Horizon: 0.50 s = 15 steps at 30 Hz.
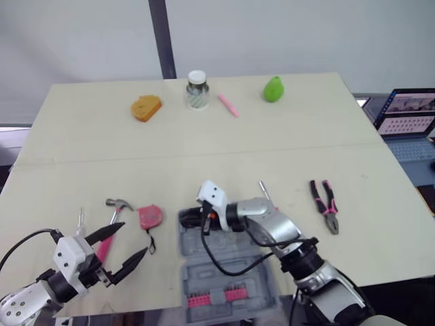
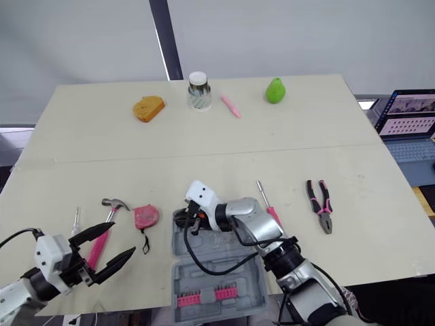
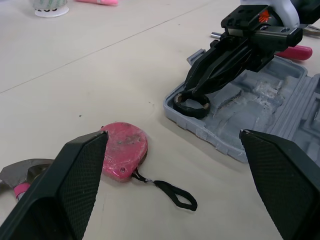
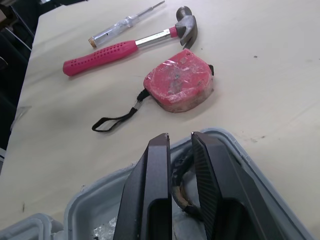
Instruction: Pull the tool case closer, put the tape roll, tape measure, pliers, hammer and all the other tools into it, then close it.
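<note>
Releasing too early is the risk here: the tape roll (image 3: 191,104) sits right at the corner wall of the open tool case (image 3: 215,141). If it is perched on that rim rather than down in a recess, it could tip out onto the tabletop (image 1: 204,156). The right jaws are nearly closed, pinching the roll's wall between their tips. The left jaws gape wide and hold nothing. The tape measure (image 3: 123,150) lies just ahead of them, between them and the case, with the hammer (image 4: 125,47) beside it.
</note>
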Each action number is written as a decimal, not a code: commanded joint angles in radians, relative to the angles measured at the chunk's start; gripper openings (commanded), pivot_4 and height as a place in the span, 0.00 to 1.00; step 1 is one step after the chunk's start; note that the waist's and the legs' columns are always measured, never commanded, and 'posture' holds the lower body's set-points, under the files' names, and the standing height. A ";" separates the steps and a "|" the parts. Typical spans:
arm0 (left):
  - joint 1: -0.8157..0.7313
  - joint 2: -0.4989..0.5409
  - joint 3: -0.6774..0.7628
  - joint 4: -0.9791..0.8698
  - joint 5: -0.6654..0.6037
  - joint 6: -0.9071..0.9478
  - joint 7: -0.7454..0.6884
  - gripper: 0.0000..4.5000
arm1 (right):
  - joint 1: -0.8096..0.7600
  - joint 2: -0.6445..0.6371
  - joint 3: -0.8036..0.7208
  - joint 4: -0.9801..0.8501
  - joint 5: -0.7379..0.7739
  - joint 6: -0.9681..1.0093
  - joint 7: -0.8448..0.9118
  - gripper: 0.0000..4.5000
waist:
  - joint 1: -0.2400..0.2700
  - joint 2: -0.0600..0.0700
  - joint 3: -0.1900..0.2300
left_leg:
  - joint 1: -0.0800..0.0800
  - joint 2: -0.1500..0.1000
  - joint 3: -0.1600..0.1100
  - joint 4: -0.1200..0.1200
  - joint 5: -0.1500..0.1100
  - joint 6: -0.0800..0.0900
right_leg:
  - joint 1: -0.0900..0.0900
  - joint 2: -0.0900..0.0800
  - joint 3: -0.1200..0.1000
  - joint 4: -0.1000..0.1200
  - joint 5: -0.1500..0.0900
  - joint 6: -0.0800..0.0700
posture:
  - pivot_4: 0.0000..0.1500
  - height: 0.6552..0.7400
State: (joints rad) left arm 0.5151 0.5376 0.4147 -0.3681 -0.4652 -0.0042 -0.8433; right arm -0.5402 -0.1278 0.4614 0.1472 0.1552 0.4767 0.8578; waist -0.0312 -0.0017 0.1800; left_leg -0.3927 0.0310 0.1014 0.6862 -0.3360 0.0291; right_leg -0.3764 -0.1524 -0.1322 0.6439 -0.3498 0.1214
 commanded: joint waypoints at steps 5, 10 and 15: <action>-0.005 0.014 0.008 -0.027 -0.005 0.009 0.002 1.00 | -0.002 0.022 0.002 0.048 -0.037 -0.077 -0.019 0.17 | 0.000 0.000 0.000 | 0.000 0.000 0.000 0.000 0.000 0.000 | 0.000 0.000 0.000 0.000 0.000 0.000 | 1.00 0.47; -0.008 0.014 0.009 -0.028 -0.011 0.011 -0.002 1.00 | -0.011 0.033 0.002 0.078 -0.056 -0.096 -0.022 0.17 | 0.000 0.000 0.000 | 0.000 0.000 0.000 0.000 0.000 0.000 | 0.000 0.000 0.000 0.000 0.000 0.000 | 1.00 0.47; -0.009 0.011 0.001 -0.027 -0.010 0.009 -0.005 1.00 | -0.011 0.034 0.025 0.089 -0.089 -0.105 -0.015 0.17 | 0.000 0.000 0.000 | 0.000 0.000 0.000 0.000 0.000 0.000 | 0.000 0.000 0.000 0.000 0.000 0.000 | 1.00 0.47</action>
State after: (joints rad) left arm 0.5042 0.5455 0.4134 -0.3752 -0.4660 0.0122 -0.8433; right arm -0.5458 -0.1071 0.4719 0.2443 0.0747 0.3889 0.8429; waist -0.0314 -0.0017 0.1800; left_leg -0.3926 0.0311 0.1013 0.6862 -0.3360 0.0290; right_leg -0.3765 -0.1524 -0.1318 0.6440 -0.3499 0.1214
